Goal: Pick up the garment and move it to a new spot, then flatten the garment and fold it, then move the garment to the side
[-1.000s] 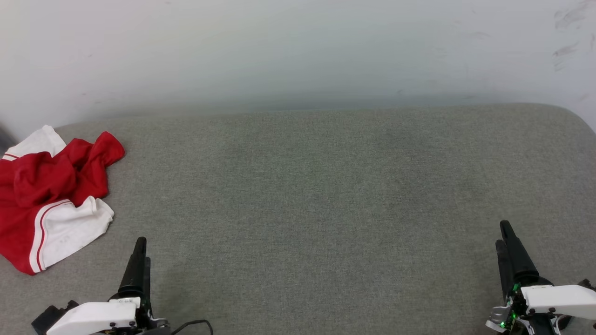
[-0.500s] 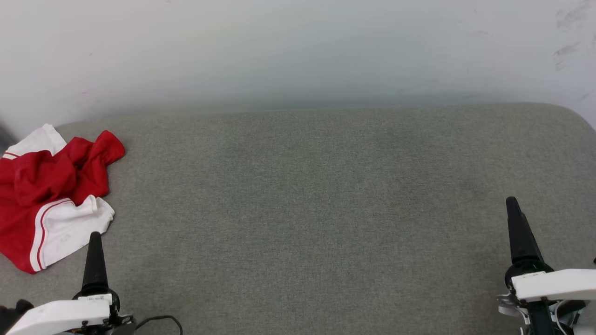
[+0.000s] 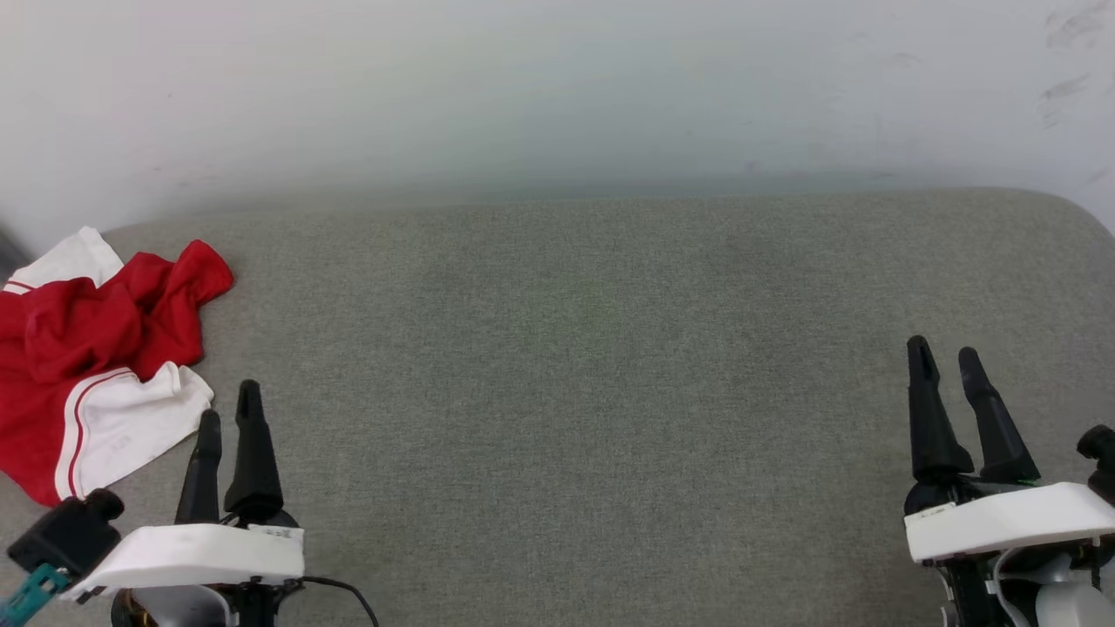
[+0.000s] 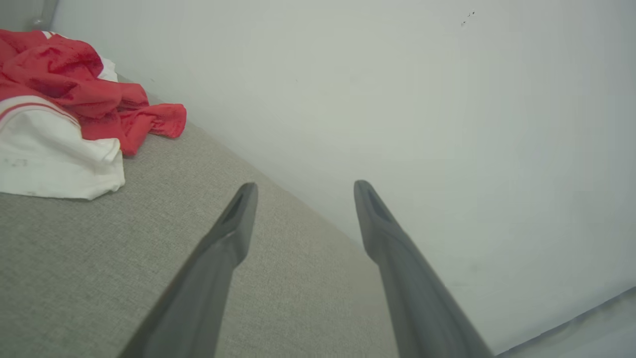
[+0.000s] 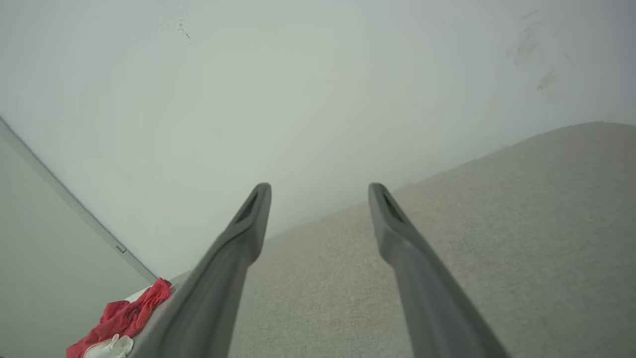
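Note:
The garment (image 3: 83,366) lies crumpled at the far left of the grey fabric surface, red with white sleeves and red stripe trim. It also lies at the upper left of the left wrist view as the garment (image 4: 74,114), and small at the lower left of the right wrist view as the garment (image 5: 119,320). My left gripper (image 3: 228,416) stands open just right of the garment's white sleeve, apart from it, nothing between its fingers. Far off at the lower right, my right gripper (image 3: 943,353) is open and empty too.
The grey upholstered surface (image 3: 575,392) spreads wide between the two grippers. A pale wall (image 3: 557,87) rises right behind its far edge. The surface's far right corner (image 3: 1080,218) is rounded.
Both grippers have risen forward in the head view and turned so both fingers show apart. The left one swung left toward the garment, then back right. The garment lies still.

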Motion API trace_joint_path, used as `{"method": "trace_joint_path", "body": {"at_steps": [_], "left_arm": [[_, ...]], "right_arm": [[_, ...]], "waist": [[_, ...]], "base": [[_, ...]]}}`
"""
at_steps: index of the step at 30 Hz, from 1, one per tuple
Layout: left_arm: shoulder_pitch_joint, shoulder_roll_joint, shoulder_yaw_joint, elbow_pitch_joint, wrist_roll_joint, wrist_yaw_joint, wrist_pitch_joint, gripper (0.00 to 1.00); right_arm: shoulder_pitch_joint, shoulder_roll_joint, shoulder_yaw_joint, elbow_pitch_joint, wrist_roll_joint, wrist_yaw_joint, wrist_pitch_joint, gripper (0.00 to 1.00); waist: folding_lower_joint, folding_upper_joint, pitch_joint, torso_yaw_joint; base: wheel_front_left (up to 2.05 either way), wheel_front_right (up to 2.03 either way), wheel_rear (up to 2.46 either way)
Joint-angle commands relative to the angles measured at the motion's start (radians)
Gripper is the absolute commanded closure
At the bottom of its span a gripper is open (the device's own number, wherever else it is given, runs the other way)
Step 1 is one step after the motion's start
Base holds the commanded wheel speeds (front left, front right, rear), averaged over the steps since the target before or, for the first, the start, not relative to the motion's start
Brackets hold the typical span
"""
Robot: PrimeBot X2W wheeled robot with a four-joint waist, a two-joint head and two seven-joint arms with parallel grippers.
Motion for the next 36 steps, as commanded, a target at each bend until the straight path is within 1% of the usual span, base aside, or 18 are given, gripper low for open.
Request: {"method": "trace_joint_path", "body": {"at_steps": [1, 4, 6, 12, 16, 18, 23, 27, 31, 36], "left_arm": [[0.002, 0.004, -0.02, -0.035, 0.064, 0.018, -0.011, 0.0], [0.009, 0.004, -0.07, -0.059, 0.162, 0.041, -0.021, 0.0], [0.012, 0.012, -0.1, -0.07, 0.208, 0.061, -0.027, 0.0], [0.023, 0.057, -0.181, -0.079, 0.292, 0.122, -0.044, 0.0], [0.026, 0.094, -0.246, -0.07, 0.351, 0.175, -0.055, 0.0], [0.032, 0.108, -0.278, -0.057, 0.366, 0.199, -0.061, 0.0], [0.03, 0.137, -0.338, -0.047, 0.402, 0.241, -0.073, 0.0], [0.033, 0.157, -0.37, -0.033, 0.435, 0.262, -0.084, 0.0], [0.031, 0.165, -0.392, -0.028, 0.462, 0.28, -0.094, 0.0], [0.041, 0.161, -0.397, -0.018, 0.478, 0.268, -0.106, 0.0]], "right_arm": [[-0.018, -0.001, 0.01, -0.027, -0.059, 0.002, -0.01, 0.0], [-0.011, -0.002, 0.015, -0.038, -0.124, 0.002, -0.019, 0.0], [-0.007, -0.001, 0.016, -0.042, -0.167, 0.002, -0.024, 0.0], [0.001, -0.001, 0.021, -0.045, -0.274, 0.002, -0.042, 0.0], [0.006, -0.001, 0.021, -0.043, -0.336, 0.002, -0.053, 0.0], [0.009, -0.001, 0.024, -0.041, -0.365, 0.002, -0.059, 0.0], [0.02, -0.001, 0.036, -0.031, -0.411, 0.002, -0.072, 0.0], [0.022, -0.001, 0.038, -0.028, -0.464, 0.002, -0.082, 0.0], [0.024, -0.001, 0.044, -0.025, -0.51, 0.002, -0.092, 0.0], [0.027, -0.001, 0.05, -0.029, -0.562, 0.002, -0.102, 0.0]], "waist": [[0.0, 0.0, 0.001, -0.001], [0.0, 0.0, 0.002, -0.002], [0.0, 0.0, 0.004, -0.003], [0.0, 0.0, 0.007, -0.005], [0.0, 0.0, 0.007, -0.007], [0.0, 0.0, 0.007, -0.008], [0.0, 0.0, 0.006, -0.007], [0.0, 0.0, 0.004, -0.008], [0.0, 0.0, 0.005, -0.008], [0.0, 0.0, 0.006, -0.01]], "base": [[0.0, 0.0, 0.0], [0.0, 0.0, 0.0], [0.0, 0.0, 0.0], [0.0, 0.0, 0.0], [0.0, 0.0, 0.0], [0.0, 0.0, 0.0], [0.0, 0.0, 0.0], [0.0, 0.0, 0.0], [0.0, 0.0, 0.0], [0.0, 0.0, 0.0]]}}
